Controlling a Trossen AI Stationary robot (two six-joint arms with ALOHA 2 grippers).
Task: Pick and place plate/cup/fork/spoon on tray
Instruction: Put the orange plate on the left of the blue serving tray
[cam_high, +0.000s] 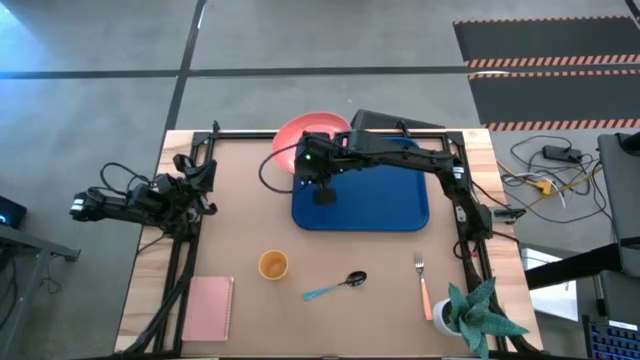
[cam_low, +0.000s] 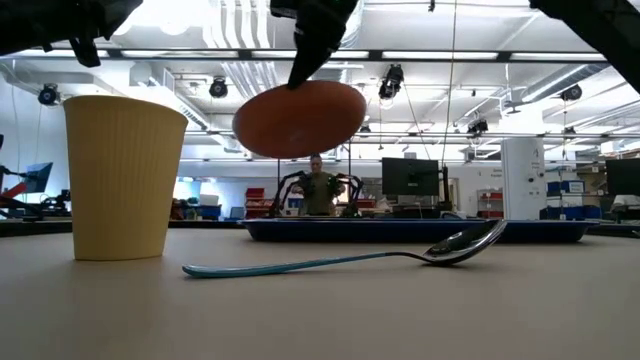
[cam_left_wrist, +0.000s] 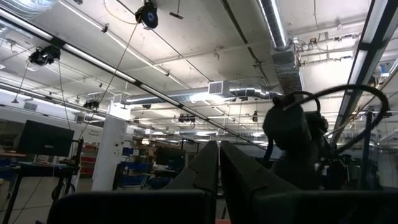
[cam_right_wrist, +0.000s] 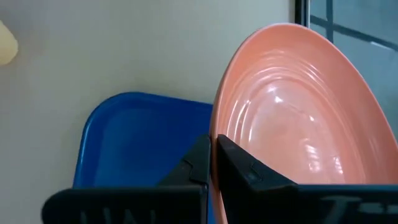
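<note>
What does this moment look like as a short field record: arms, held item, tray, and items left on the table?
right gripper: shut on the plate rim, holding it tilted in the air at the tray's far left corner
left gripper: shut, waiting at the table's left edge
tray: nothing on it yet
cup: upright on the table
spoon: lying near the cup
fork: lying right of the spoon

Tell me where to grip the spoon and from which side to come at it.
Grip the spoon on its light blue handle, near the middle, coming straight down from above. It lies flat on the bare table between the cup and the fork, apart from both. The handle is narrow and straight, so fingers set across it should close easily; the rounded bowl is harder to pinch.
</note>
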